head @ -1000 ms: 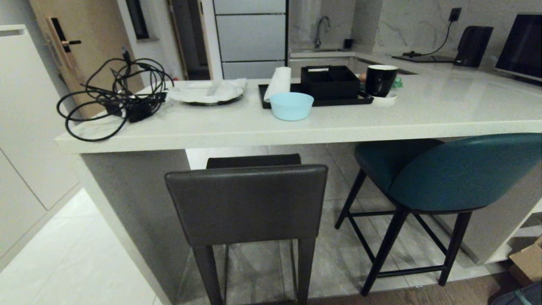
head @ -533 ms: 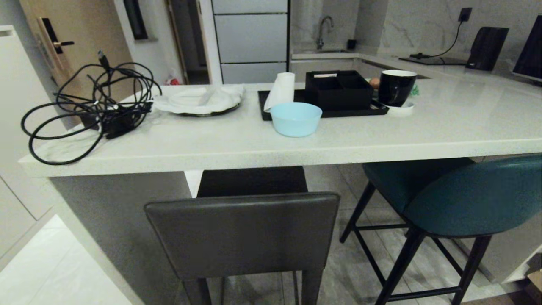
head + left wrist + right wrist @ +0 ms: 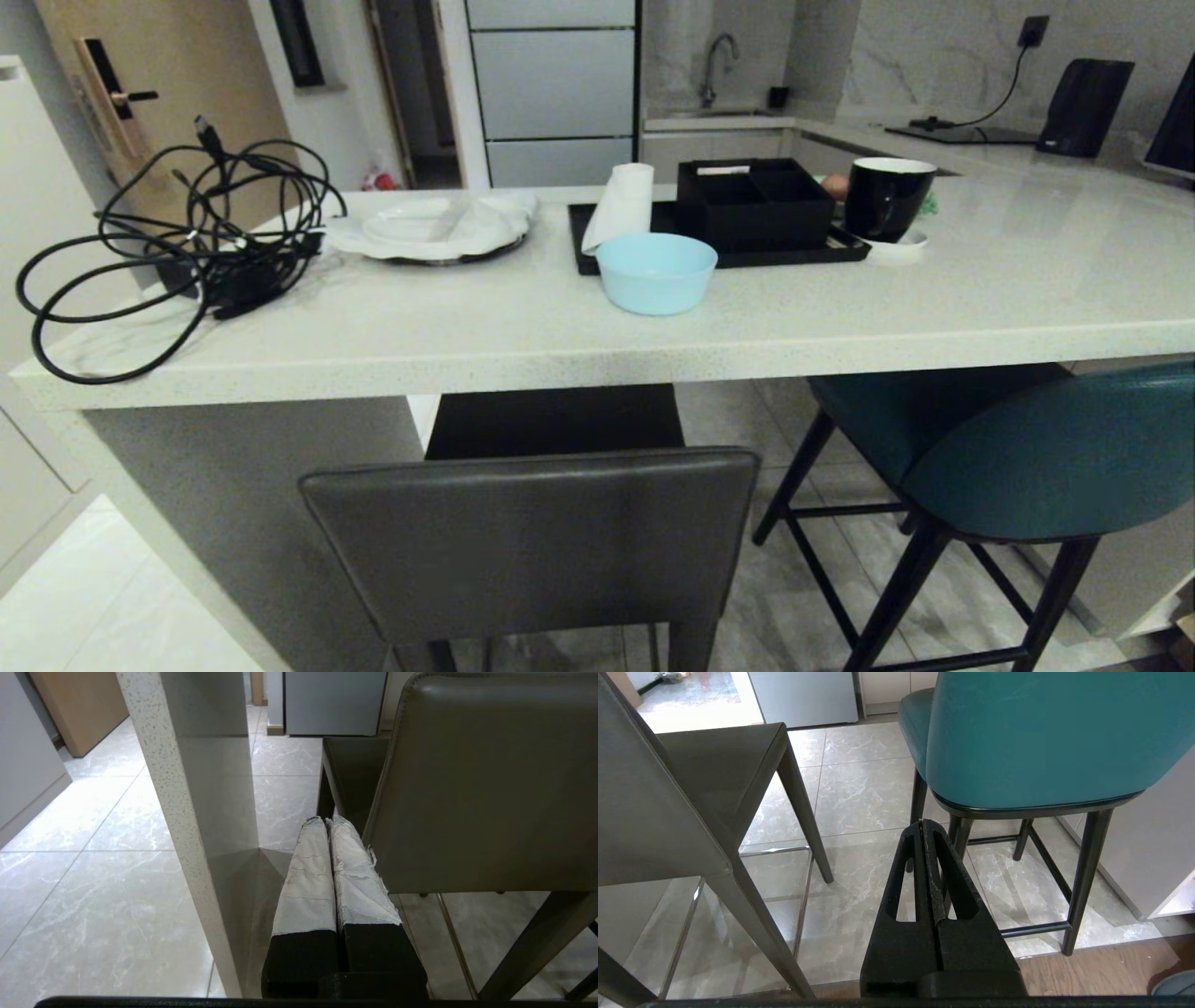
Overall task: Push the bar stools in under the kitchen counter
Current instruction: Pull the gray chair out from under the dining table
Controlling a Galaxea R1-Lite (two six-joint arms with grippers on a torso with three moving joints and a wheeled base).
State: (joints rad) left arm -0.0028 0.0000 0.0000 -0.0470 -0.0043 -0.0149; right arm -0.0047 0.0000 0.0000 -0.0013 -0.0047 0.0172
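Bar stools stand half under the table (image 3: 597, 350): the dark grey stool (image 3: 532, 541) has its seat beneath the slab and its back outside, while the teal stool (image 3: 1046, 457) sits angled alongside. Both end effectors hang low with fingers pressed together and empty, the left end effector (image 3: 327, 823) just beside the grey backrest edge, the right end effector (image 3: 923, 826) between the stools. An off-centre shove could twist the grey stool into the white side panel (image 3: 205, 812), or tip it, or knock the table and shake the blue bowl (image 3: 655, 273) near the edge.
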